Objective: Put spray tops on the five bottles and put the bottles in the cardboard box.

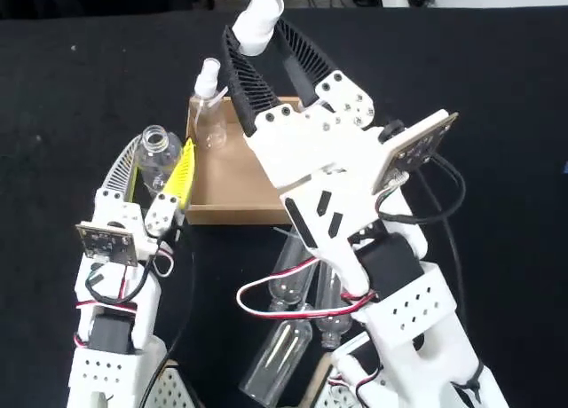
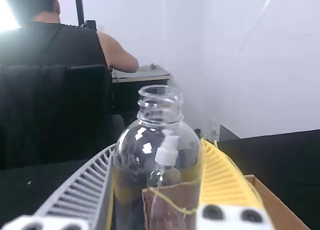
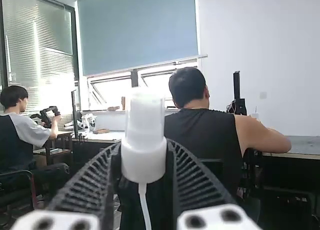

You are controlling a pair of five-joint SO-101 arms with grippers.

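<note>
My left gripper is shut on a clear open-necked bottle, held upright just left of the cardboard box. In the left wrist view the same bottle stands between the grey finger and the yellow finger. My right gripper is raised above the box's far side and is shut on a white spray top. The spray top sits between the black ribbed fingers, its thin tube hanging down. A capped bottle stands in the box's far left corner.
Several uncapped clear bottles lie on the black table near the front, partly under the right arm. The box's open floor lies between the two arms. People sit at desks in the room behind.
</note>
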